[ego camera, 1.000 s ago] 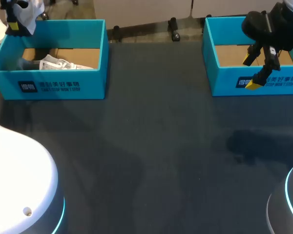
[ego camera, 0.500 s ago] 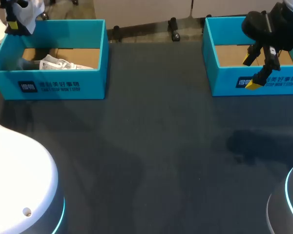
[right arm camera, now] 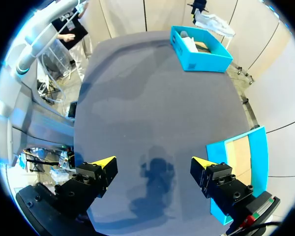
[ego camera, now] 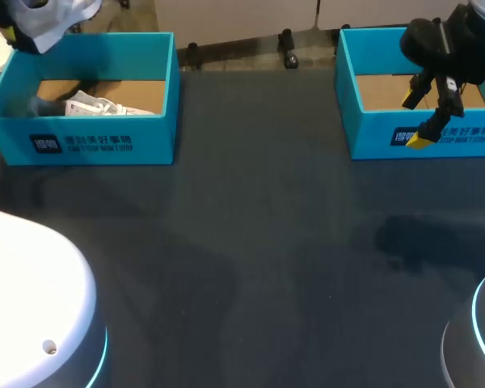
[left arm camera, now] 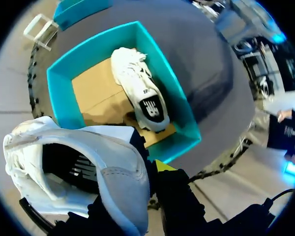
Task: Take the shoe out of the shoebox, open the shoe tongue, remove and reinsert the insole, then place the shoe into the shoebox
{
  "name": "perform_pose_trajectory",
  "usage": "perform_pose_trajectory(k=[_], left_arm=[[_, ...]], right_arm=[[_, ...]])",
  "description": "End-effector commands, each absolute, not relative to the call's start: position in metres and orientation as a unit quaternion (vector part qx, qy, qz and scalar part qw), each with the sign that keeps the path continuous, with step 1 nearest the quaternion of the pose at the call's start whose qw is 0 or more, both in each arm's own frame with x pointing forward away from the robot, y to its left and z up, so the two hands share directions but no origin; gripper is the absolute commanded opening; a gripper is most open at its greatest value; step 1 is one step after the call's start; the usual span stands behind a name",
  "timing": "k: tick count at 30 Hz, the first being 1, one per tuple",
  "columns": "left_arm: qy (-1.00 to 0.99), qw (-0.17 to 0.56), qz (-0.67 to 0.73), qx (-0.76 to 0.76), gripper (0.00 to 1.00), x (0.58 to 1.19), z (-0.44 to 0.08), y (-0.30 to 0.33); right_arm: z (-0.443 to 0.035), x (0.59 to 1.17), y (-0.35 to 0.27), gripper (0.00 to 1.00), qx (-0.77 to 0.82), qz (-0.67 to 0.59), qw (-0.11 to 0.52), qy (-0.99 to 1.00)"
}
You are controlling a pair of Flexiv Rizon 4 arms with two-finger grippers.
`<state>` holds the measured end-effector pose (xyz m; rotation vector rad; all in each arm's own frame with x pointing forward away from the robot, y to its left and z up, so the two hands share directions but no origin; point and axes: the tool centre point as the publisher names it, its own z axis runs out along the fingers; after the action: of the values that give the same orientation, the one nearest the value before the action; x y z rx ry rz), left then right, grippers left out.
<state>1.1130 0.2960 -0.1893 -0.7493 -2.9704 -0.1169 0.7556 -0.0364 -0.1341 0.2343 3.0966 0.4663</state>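
Note:
A white shoe (ego camera: 52, 16) hangs above the back left corner of the left teal shoebox (ego camera: 105, 141), with my left gripper (ego camera: 14, 34) shut on it. In the left wrist view the fingers pinch the held shoe (left arm camera: 73, 162) at its heel collar, and one yellow fingertip (left arm camera: 162, 165) shows beside it. A second white shoe (left arm camera: 140, 93) lies inside the left shoebox (left arm camera: 64, 103) below, also seen from the head view as the second shoe (ego camera: 97, 106). My right gripper (ego camera: 416, 120) stands open over the front wall of the right shoebox (ego camera: 372, 133), with nothing between its fingers.
The right shoebox (right arm camera: 243, 162) shows only its brown cardboard floor. Dark grey tabletop (ego camera: 250, 242) stretches between and in front of the two boxes. In the right wrist view the left shoebox (right arm camera: 201, 51) stands at the table's far end.
The held shoe has risen a little and swung to the right above the left box. The right arm has not moved.

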Motion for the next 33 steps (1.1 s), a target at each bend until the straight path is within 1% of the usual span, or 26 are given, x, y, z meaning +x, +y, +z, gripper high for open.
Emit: perform_pose_trajectory(k=[1,4,5,13,14,17,20,33], left_arm=[[-0.920,0.024,-0.011,-0.390,0.00,1.114,-0.182,0.308],[-0.889,0.022,-0.001,-0.458,0.00,1.119,-0.179,0.312],[-0.886,0.041,0.004,-0.462,0.00,1.122,-0.179,0.313],[-0.746,0.083,-0.072,-0.657,0.00,1.126,-0.188,0.308],[-0.738,0.073,-0.087,-0.665,0.00,1.125,-0.188,0.309],[-0.726,0.076,-0.109,-0.675,0.00,1.128,-0.188,0.308],[-0.706,0.065,-0.115,-0.696,0.00,1.136,-0.186,0.310],[-0.706,0.065,-0.115,-0.696,0.00,1.136,-0.186,0.310]], right_arm=[[-0.134,0.757,-0.036,1.00,0.075,0.147,-0.001,0.986],[-0.134,0.757,-0.036,1.00,0.075,0.147,-0.001,0.986],[-0.134,0.757,-0.036,1.00,0.075,0.147,-0.001,0.986],[-0.134,0.757,-0.036,1.00,0.075,0.147,-0.001,0.986],[-0.134,0.757,-0.036,1.00,0.075,0.147,-0.001,0.986],[-0.134,0.757,-0.036,1.00,0.075,0.147,-0.001,0.986],[-0.134,0.757,-0.036,1.00,0.075,0.147,-0.001,0.986],[-0.134,0.757,-0.036,1.00,0.075,0.147,-0.001,0.986]])
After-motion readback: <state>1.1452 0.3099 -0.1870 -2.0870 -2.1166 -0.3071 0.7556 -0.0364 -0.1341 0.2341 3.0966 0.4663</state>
